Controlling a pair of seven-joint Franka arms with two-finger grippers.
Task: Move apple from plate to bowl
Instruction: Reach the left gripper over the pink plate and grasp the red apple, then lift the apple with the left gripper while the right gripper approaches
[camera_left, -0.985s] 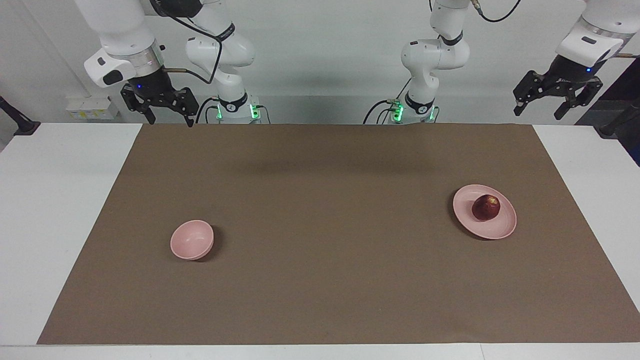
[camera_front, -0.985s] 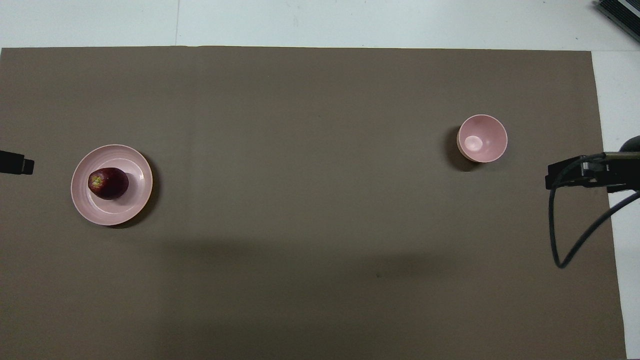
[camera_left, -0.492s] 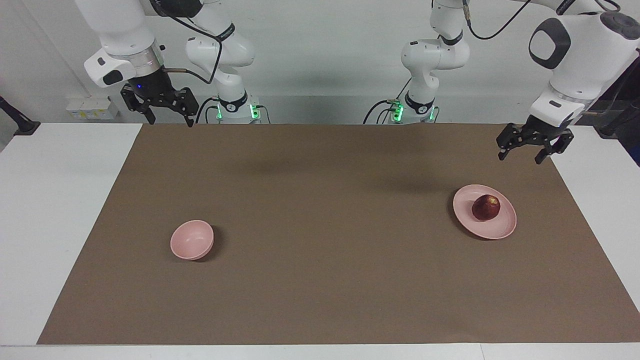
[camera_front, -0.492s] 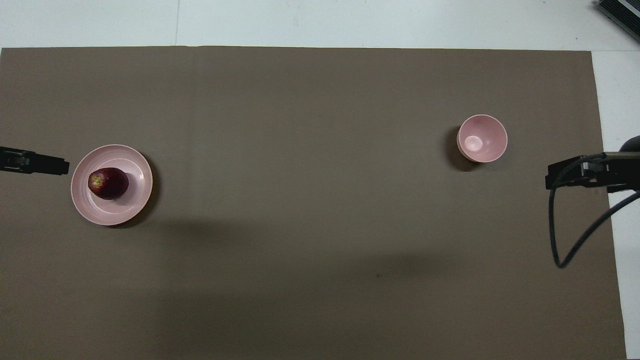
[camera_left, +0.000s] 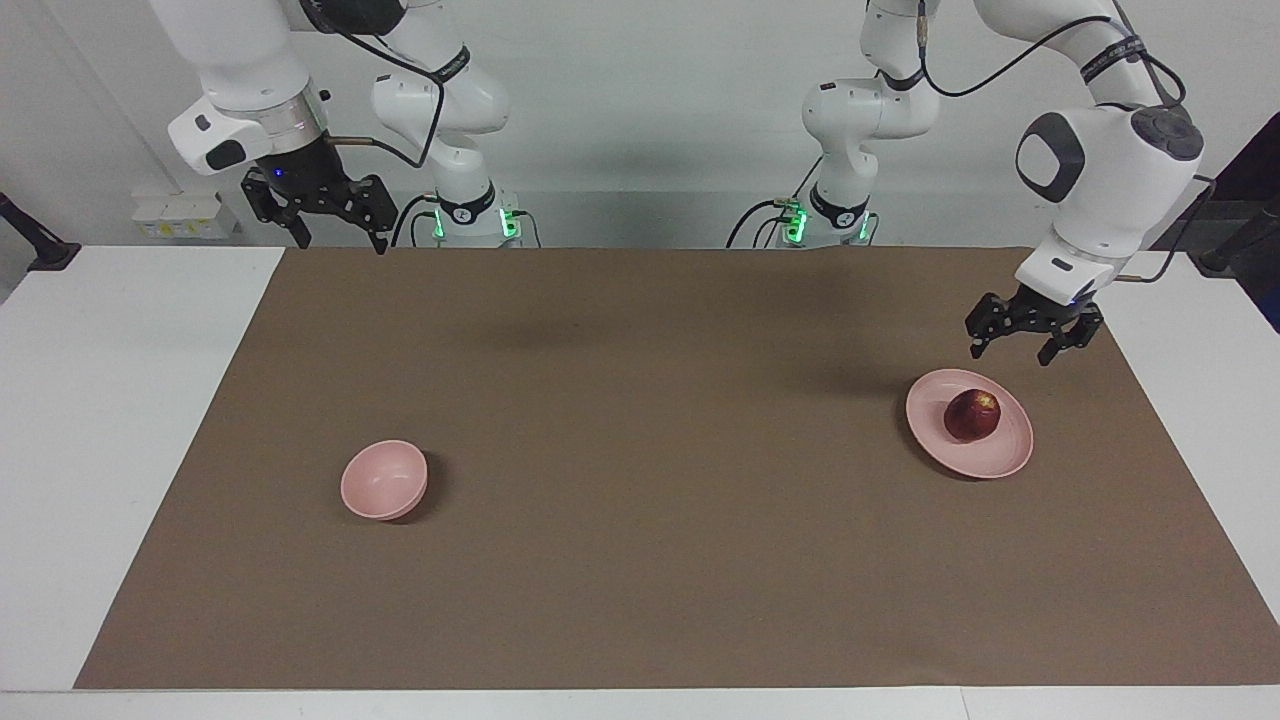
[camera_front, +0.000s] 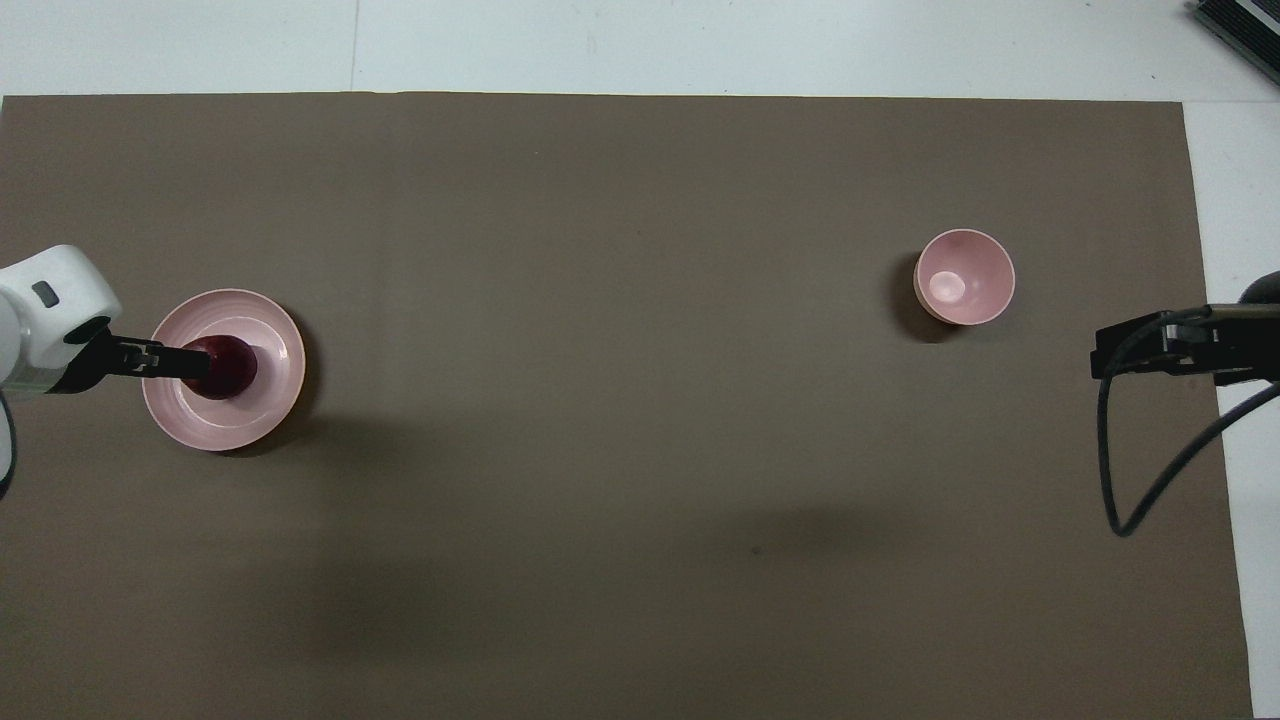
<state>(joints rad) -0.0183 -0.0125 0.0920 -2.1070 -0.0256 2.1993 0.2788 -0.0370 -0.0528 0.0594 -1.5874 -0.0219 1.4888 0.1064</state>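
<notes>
The dark red apple (camera_left: 972, 414) lies on the flat pale pink plate (camera_left: 1004, 458) toward the left arm's end of the brown mat. The small deep pink bowl (camera_left: 384, 480) stands empty toward the right arm's end. My left gripper (camera_left: 1012, 348) is open and empty, up in the air above the plate's rim, apart from the apple. In the overhead view it (camera_front: 190, 362) covers part of the apple (camera_front: 237, 368) on the plate (camera_front: 270, 400). My right gripper (camera_left: 340, 238) is open and waits high over the mat's right edge. The bowl (camera_front: 964, 277) also shows from overhead.
A brown mat (camera_left: 660, 470) covers the middle of the white table (camera_left: 110, 400). A black cable loop (camera_front: 1130, 470) hangs from the right arm's hand over the mat's edge.
My left gripper has come down from high beside the table and moved in over the plate and apple. The right arm, the apple, plate and bowl have not moved.
</notes>
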